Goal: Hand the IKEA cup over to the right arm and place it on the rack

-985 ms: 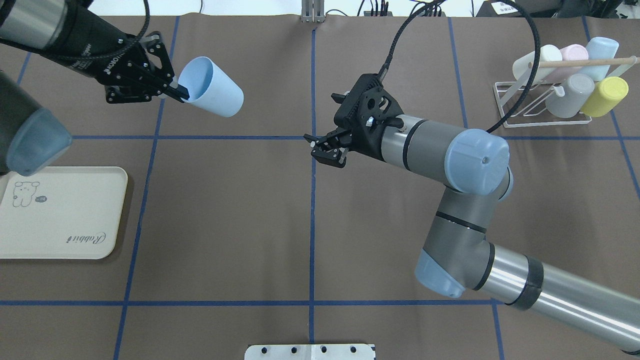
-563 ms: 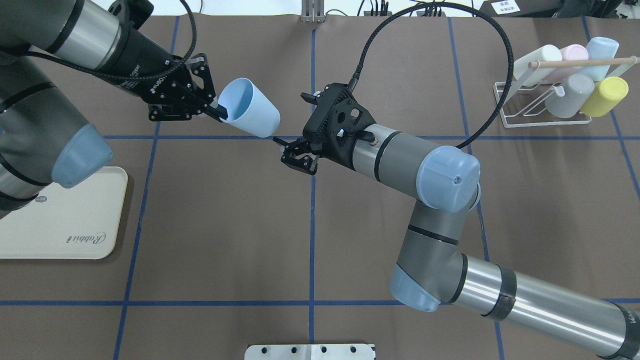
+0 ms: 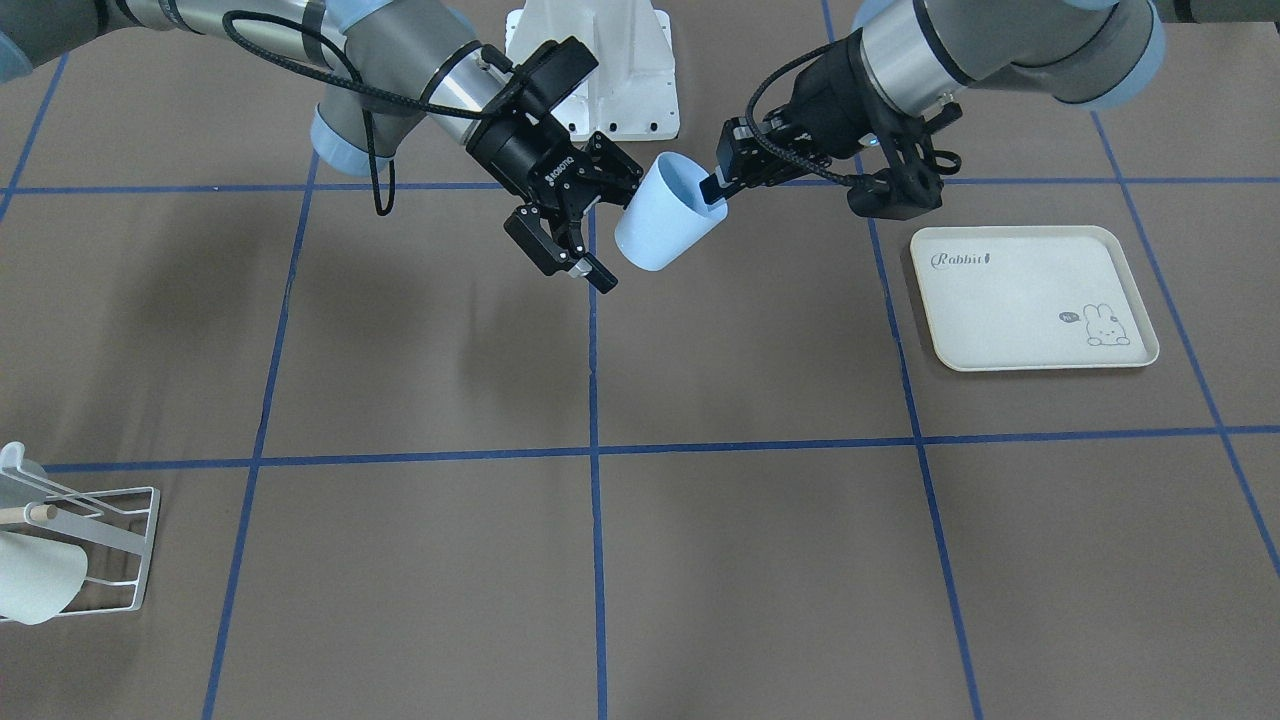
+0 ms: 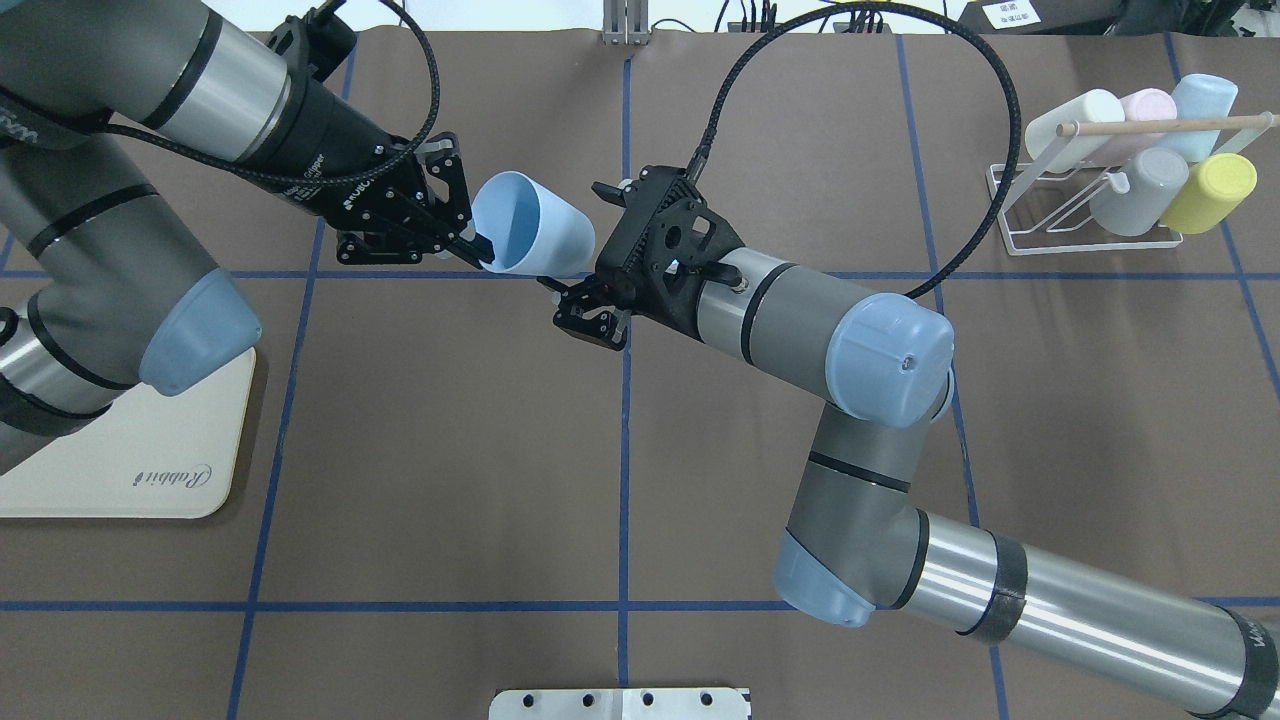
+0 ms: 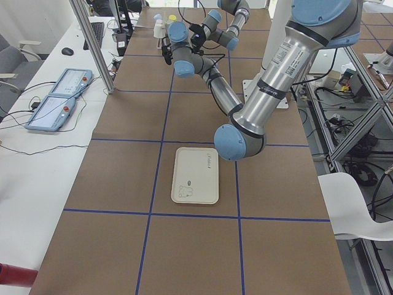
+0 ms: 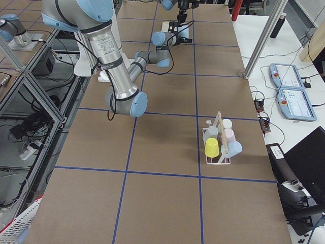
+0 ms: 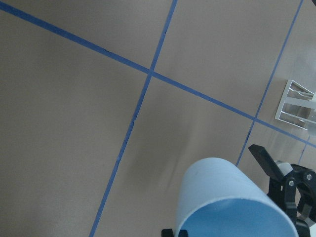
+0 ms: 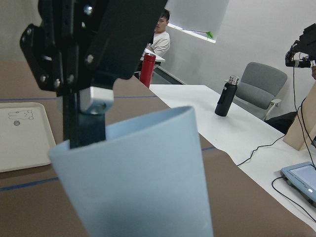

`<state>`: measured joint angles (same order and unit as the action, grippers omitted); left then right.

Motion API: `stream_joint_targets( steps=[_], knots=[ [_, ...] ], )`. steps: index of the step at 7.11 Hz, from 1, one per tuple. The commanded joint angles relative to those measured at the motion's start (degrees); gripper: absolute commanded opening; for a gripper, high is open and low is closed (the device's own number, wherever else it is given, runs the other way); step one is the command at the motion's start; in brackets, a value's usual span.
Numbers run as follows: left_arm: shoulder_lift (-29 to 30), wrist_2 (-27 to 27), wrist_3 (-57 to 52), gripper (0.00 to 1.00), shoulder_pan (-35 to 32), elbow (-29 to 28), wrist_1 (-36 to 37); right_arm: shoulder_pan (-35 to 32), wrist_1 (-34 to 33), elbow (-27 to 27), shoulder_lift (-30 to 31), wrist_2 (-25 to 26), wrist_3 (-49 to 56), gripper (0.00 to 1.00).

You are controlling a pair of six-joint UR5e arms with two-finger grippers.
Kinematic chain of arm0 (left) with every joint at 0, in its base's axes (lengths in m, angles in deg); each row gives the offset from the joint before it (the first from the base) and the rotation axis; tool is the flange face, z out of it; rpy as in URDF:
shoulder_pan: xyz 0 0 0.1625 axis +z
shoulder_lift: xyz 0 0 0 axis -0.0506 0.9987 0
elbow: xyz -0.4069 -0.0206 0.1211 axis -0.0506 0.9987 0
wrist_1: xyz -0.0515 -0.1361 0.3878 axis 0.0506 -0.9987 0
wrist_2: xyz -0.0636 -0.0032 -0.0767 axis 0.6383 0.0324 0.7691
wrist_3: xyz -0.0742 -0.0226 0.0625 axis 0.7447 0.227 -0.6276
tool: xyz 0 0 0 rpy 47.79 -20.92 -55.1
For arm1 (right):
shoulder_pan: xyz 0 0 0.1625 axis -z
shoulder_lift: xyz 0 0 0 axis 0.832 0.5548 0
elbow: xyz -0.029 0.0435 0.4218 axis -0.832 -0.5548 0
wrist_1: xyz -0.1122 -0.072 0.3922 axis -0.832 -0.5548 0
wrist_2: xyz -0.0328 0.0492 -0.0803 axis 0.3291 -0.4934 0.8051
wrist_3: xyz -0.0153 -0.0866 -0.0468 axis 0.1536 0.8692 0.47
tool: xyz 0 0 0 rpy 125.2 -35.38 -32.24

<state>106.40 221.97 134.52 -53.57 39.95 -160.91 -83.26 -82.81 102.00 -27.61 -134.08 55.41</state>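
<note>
The pale blue IKEA cup (image 4: 535, 235) hangs tilted above the table's middle back. My left gripper (image 4: 478, 248) is shut on its rim, one finger inside the cup. It also shows in the front view, cup (image 3: 660, 225) and left gripper (image 3: 712, 188). My right gripper (image 4: 575, 240) is open, its fingers spread either side of the cup's base; I cannot tell whether they touch it. In the right wrist view the cup (image 8: 138, 173) fills the lower middle of the frame. The white wire rack (image 4: 1003, 205) stands at the far right.
The rack holds several cups, cream, pink, blue, grey and yellow (image 4: 1210, 190), under a wooden dowel (image 4: 1160, 126). The cream rabbit-print tray (image 4: 120, 440) lies front left, partly under my left arm. A black cable (image 4: 900, 30) loops over the right arm.
My left arm carried the cup right, toward the middle. My right gripper moved left to meet it and now stands open around the cup's base.
</note>
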Motion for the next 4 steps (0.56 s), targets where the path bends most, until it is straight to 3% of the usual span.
stream_joint_targets(
  steps=[1, 4],
  knots=[
    [0.5, 0.0, 0.0, 0.0, 0.2, -0.3, 0.0, 0.4, 0.0, 0.5, 0.0, -0.1, 1.0, 0.99],
    [1.2, 0.0, 0.0, 0.0, 0.2, -0.8, 0.0, 1.0, 0.1, 0.7, 0.0, 0.0, 2.3, 0.97]
  ],
)
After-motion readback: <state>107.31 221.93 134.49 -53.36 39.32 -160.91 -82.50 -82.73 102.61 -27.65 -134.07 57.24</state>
